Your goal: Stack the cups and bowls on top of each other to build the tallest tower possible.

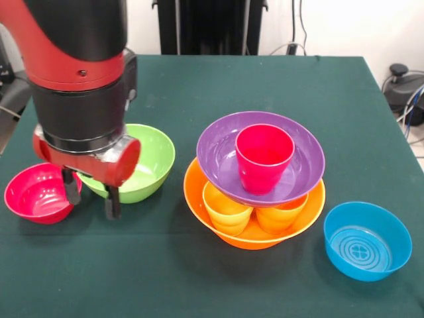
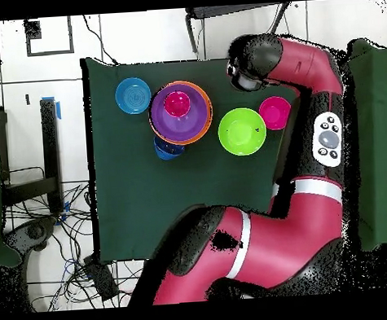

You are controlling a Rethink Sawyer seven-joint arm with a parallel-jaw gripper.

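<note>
Nearest the camera in the front view sits the light blue bowl, ringed inside, alone at the near right of the green worktop and well apart from the stack. We read it as not yet used.

We count the tower as partly built. The large orange bowl is its base, with an orange cup and a second orange-yellow cup standing upright inside it. The purple bowl rests on those two cups, and a red cup stands upright in its middle. So we have three levels.

Loose pieces remain on the left: the lime green bowl, and beyond it at the far left the smaller red bowl. In the overhead view a dark blue bowl peeks from under the tower's edge, beside its base; we cannot tell whether it touches.

The end effector hangs in the air on the near side of the red and lime bowls. Its two dark fingers are spread apart and grip nothing. We judge that four bowls have still to go on, and we see no light green cup anywhere.
</note>
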